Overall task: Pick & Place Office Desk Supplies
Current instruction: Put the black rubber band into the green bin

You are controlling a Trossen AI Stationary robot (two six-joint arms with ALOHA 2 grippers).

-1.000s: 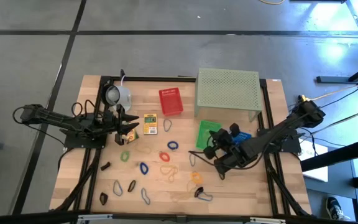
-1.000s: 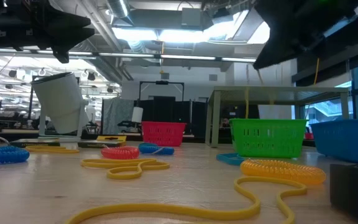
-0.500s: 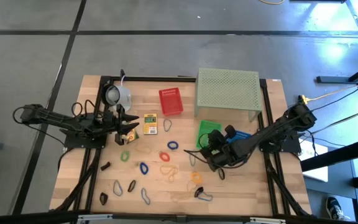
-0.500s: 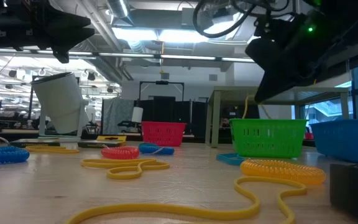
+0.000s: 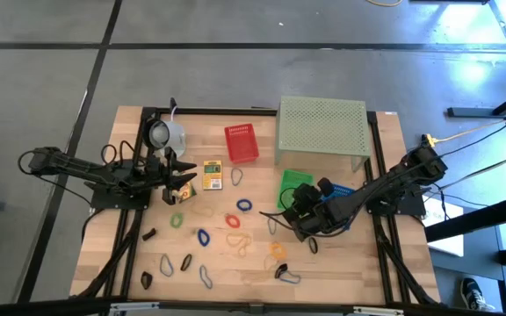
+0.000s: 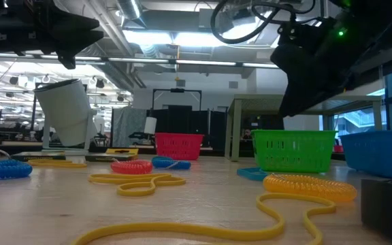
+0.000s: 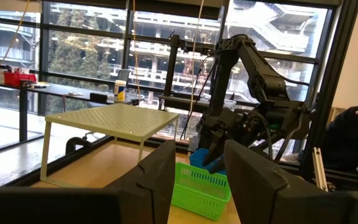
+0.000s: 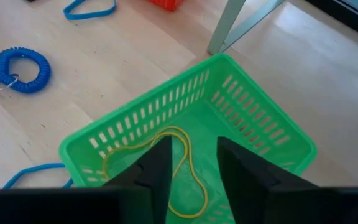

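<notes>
Right hand [image 8: 188, 165] hovering, fingers apart, over the green basket [image 8: 253, 134] holding a yellow loop [image 8: 185, 165] right of the worktop's middle; left hand [image 5: 183, 182], fingers apart, waiting near the left edge.

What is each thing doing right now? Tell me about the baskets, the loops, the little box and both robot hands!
Right gripper: open, empty, above the green basket.
Green basket: upright, holding a yellow loop.
Yellow loop: lying flat inside the green basket.
Blue coil loop: lying on the table.
Red basket: upright on the table.
Yellow box: lying flat.
Green perforated stand: standing upright.
Left gripper: open, empty.
</notes>
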